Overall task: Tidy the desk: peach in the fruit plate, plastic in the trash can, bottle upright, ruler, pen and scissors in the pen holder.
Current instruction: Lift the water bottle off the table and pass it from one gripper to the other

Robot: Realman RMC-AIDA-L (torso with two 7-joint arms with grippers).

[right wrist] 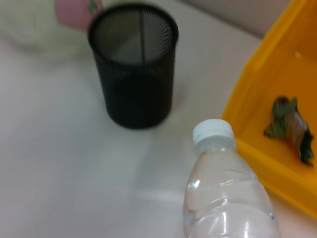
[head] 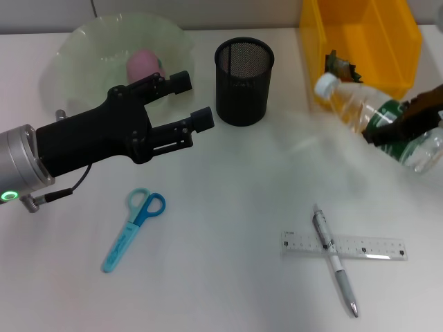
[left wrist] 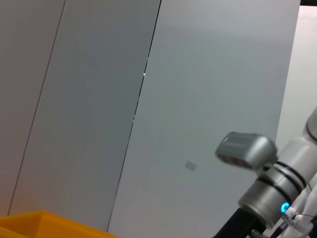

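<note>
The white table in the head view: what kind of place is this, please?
Probably a staged desk in a robot lab: stationery lies out, namely scissors, pen and ruler, near a mesh pen holder, with a yellow bin and plain wall panels behind.

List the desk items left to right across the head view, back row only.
fruit plate with the peach → pen holder → yellow trash can

clear bottle (head: 377, 117) tilted, white cap toward the mesh holder (head: 243, 81).
</note>
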